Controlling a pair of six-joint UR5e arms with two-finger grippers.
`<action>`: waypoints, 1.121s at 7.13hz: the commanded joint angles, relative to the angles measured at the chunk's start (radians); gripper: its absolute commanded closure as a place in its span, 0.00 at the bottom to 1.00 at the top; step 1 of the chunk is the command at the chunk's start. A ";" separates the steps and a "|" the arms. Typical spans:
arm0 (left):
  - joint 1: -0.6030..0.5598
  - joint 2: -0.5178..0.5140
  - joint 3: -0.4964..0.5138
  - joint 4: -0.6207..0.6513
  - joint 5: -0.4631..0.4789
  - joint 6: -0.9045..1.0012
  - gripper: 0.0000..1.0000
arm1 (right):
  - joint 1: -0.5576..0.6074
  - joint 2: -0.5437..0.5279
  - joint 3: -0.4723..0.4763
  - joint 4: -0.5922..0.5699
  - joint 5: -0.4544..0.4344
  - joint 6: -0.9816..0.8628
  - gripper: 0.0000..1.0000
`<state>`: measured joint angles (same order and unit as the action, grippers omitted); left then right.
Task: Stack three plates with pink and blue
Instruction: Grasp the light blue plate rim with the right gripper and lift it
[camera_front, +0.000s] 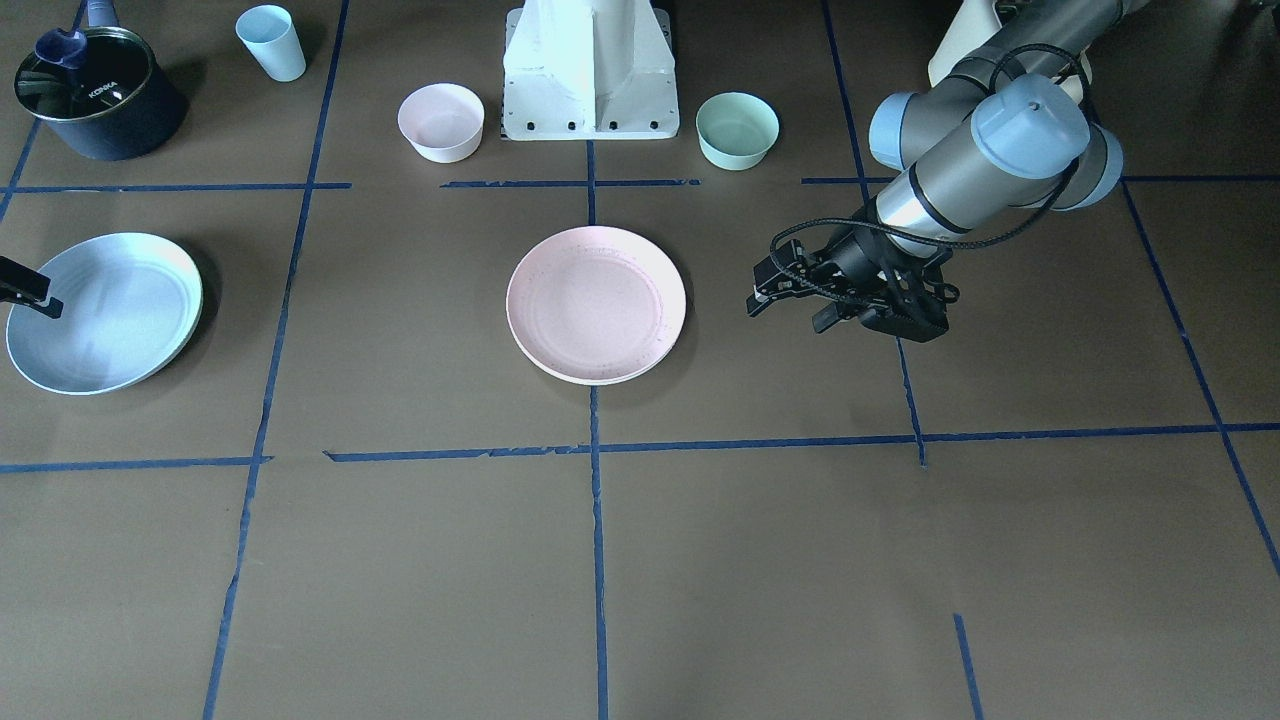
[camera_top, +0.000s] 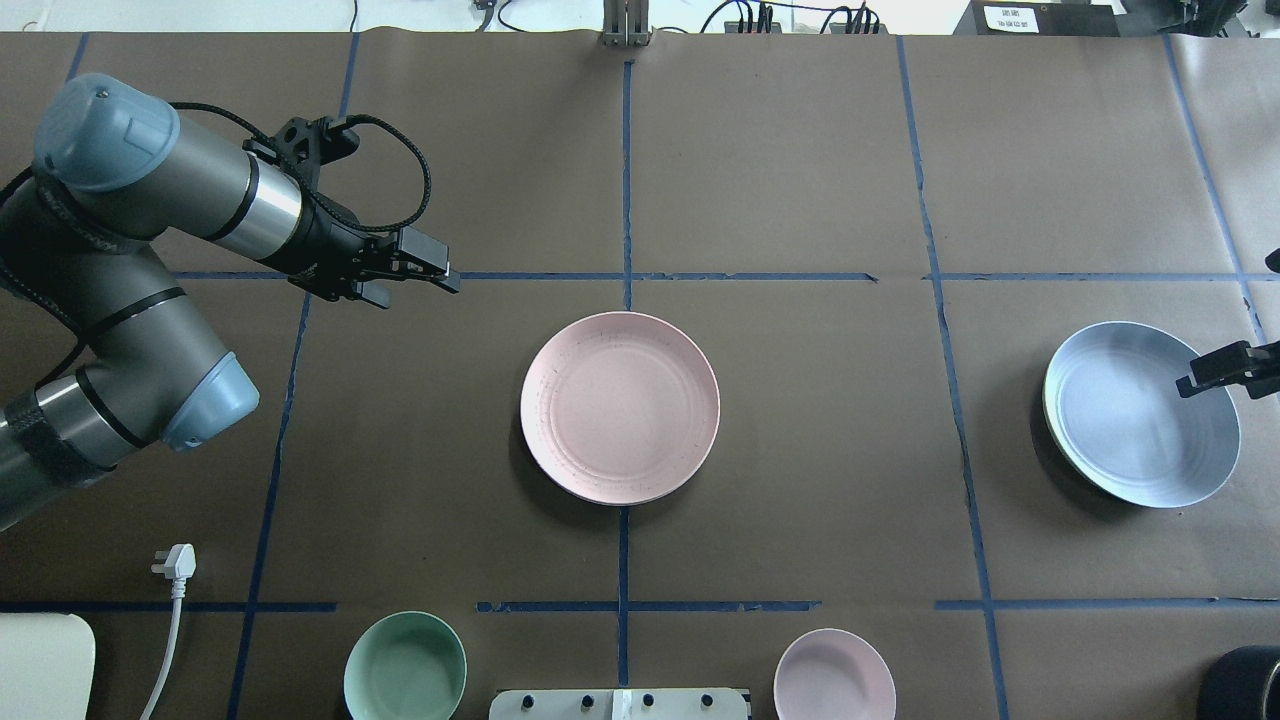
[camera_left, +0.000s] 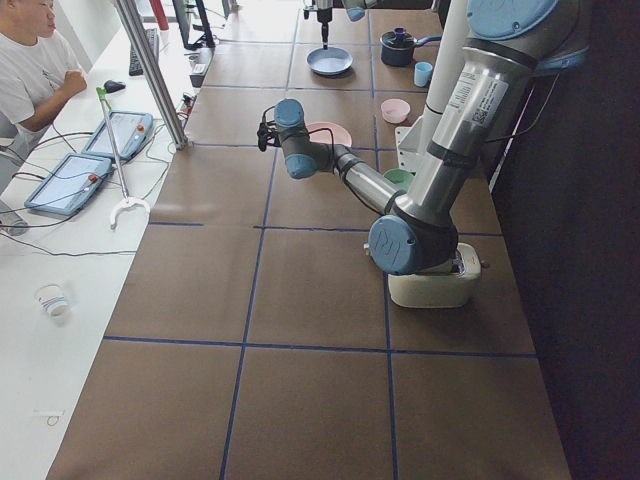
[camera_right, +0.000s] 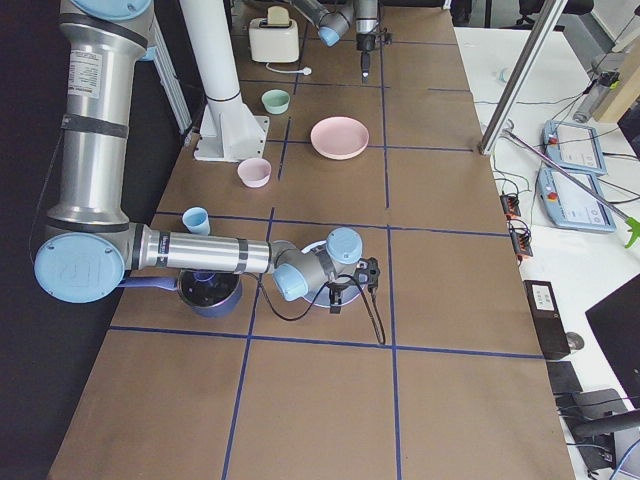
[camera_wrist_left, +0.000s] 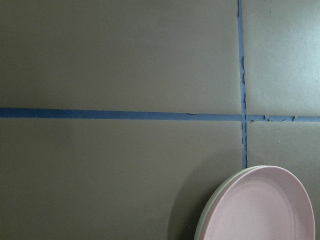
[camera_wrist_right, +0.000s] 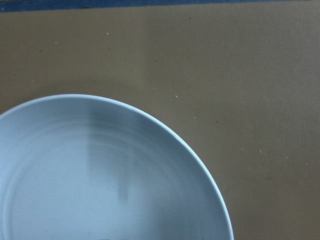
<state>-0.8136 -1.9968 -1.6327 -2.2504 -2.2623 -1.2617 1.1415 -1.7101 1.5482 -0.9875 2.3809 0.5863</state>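
The pale pink plate (camera_front: 596, 303) (camera_top: 620, 407) lies at the table's centre. In the left wrist view (camera_wrist_left: 265, 210) a paler rim shows under its edge. The light blue plate (camera_front: 103, 310) (camera_top: 1140, 412) (camera_wrist_right: 100, 175) lies on the robot's right and also shows a pale edge. No cream plate shows on its own. My left gripper (camera_front: 790, 308) (camera_top: 415, 285) is open and empty, above the table to the pink plate's side. Both fingers of my right gripper (camera_front: 35, 298) (camera_top: 1215, 370) show, over the blue plate's outer rim. It is open.
A small pink bowl (camera_front: 441, 121) and a mint-green bowl (camera_front: 737, 130) flank the robot base (camera_front: 590, 70). A dark pot (camera_front: 98, 92) and a blue cup (camera_front: 271, 42) stand beyond the blue plate. A plug and cable (camera_top: 172, 565) lie near the left arm.
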 joint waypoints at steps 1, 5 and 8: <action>0.001 0.000 0.001 0.000 0.003 -0.001 0.00 | -0.005 0.000 -0.033 0.009 -0.003 -0.002 0.30; 0.001 0.001 -0.002 0.000 0.004 -0.001 0.00 | -0.005 0.003 -0.050 0.015 -0.040 0.003 1.00; -0.001 0.000 -0.012 -0.002 0.003 -0.004 0.00 | -0.067 0.020 0.225 0.016 0.007 0.171 1.00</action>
<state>-0.8135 -1.9971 -1.6389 -2.2517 -2.2594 -1.2643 1.1171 -1.6973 1.6521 -0.9722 2.3668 0.6726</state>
